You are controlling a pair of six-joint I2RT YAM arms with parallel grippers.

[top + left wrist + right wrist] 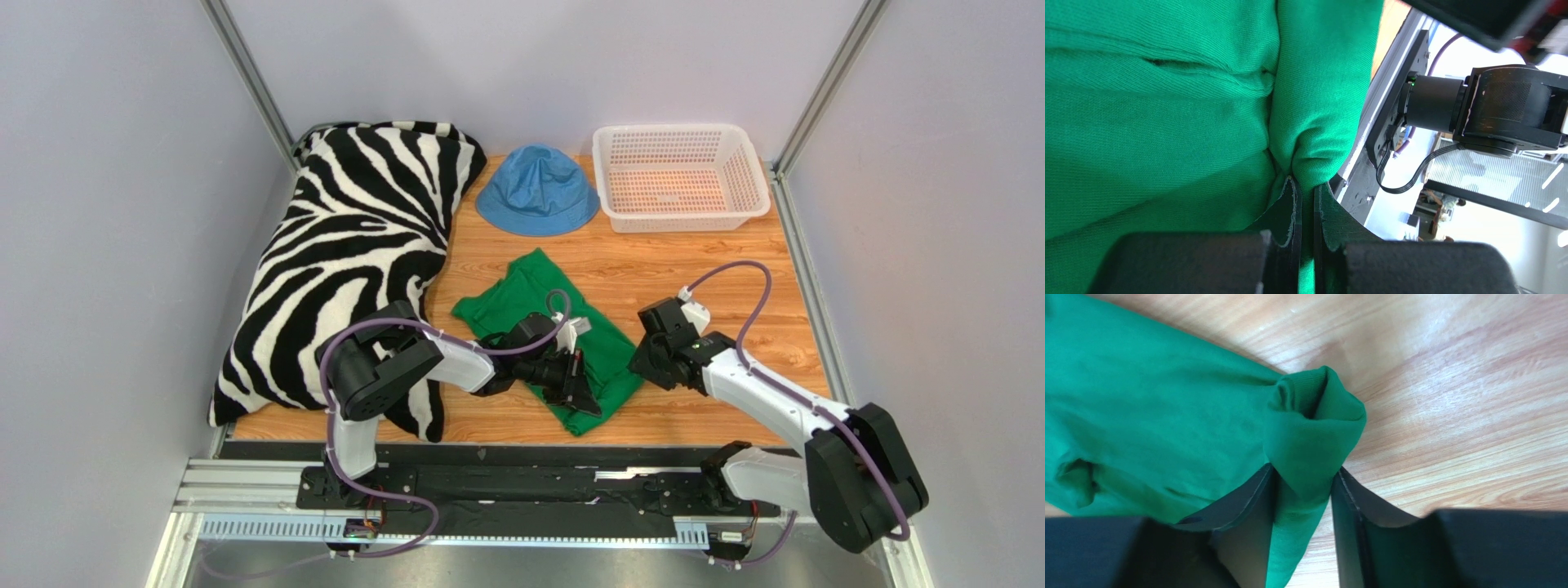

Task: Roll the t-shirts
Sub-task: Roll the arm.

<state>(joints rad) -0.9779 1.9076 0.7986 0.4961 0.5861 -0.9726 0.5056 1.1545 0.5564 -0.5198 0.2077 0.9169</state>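
1. Left hand [1306,191]: fingers pinched tight on a fold of the green t-shirt [1168,122], at its near edge.
2. Right hand [1303,487]: fingers closing around a bunched corner of the same t-shirt, with the wooden surface [1444,386] beneath.
3. T-shirt lies crumpled mid-surface, between the 2 hands.
4. Zebra pillow [344,270] lies just left of it; blue hat [536,190] and white basket [678,178] sit along the far edge, apart from it.
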